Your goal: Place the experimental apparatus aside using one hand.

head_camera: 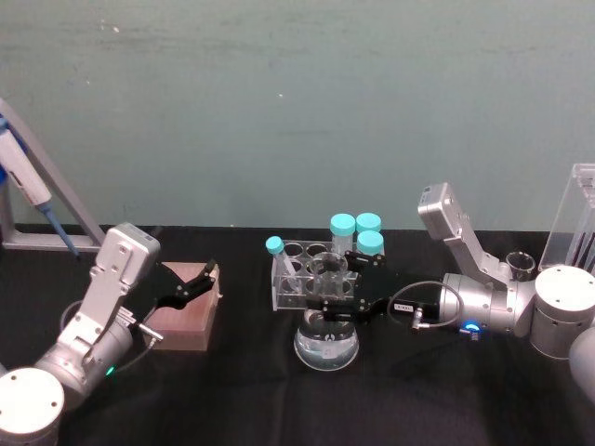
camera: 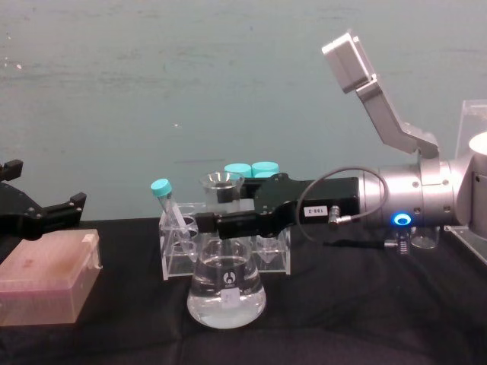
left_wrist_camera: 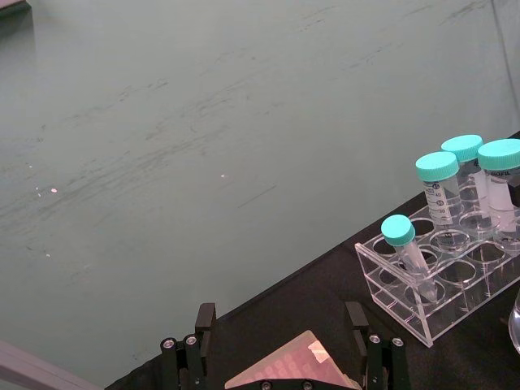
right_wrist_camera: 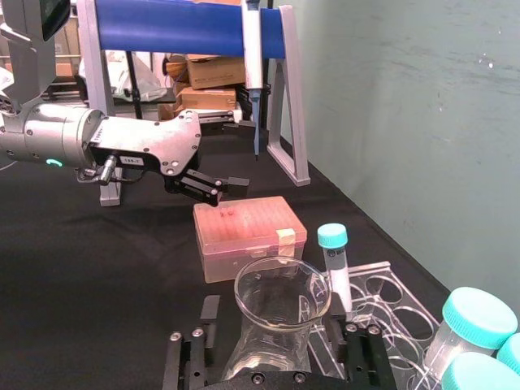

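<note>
Flask point(camera: 227, 293), conical, clear glass, is what I'm working on: wide base w/ clear liquid in roughly the lower third, narrow neck, flared rim, and a small dark round logo on its side that I can't read. It stands on the black table point(head_camera: 418, 390), directly under my right gripper point(head_camera: 329, 289), whose two black fingers sit either side of the neck, closing on it just below the rim. In the right wrist view the flask's open mouth point(right_wrist_camera: 282, 286) sits between the fingers point(right_wrist_camera: 210, 313), w/ the left one clear of the glass.

Just behind the gripper is a clear acrylic tube rack point(camera: 275, 258) w/ one slim teal-capped tube point(camera: 169, 204) leaning at its near-left corner and three fatter teal-capped tubes point(head_camera: 357, 229) at the far side. Their labels carry print; left wrist view shows graduation numbers and a brand word too small for me to read.

A white tag on the right gripper's black body point(camera: 316, 211) has digits, approx "188-2", not certain. Blue light glows on the silver wrist point(camera: 401, 220).

Beyond the wrist, to its right, stand a small beaker point(head_camera: 521, 267) and tall clear stand point(head_camera: 578, 218).

Left gripper point(head_camera: 197, 279) hovers well left of the flask, over a pinkish tip box point(head_camera: 186, 321), fingers apart, holding nothing.
</note>
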You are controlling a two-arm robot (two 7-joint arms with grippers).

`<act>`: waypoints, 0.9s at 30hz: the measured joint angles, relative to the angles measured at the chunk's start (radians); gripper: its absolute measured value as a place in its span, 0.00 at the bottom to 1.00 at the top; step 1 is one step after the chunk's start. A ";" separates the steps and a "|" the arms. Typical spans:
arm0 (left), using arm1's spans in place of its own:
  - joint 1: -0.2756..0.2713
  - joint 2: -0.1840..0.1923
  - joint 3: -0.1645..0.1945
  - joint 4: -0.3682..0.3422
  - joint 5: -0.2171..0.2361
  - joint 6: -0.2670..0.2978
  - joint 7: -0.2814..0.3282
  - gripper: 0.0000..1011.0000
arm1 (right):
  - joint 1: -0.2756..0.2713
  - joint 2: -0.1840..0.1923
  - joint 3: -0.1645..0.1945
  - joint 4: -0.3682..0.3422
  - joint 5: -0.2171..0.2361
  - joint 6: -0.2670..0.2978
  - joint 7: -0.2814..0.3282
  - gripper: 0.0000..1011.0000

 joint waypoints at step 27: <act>0.000 0.000 0.000 0.000 0.000 0.000 0.000 0.99 | 0.000 0.001 0.001 -0.002 -0.001 0.001 -0.001 0.45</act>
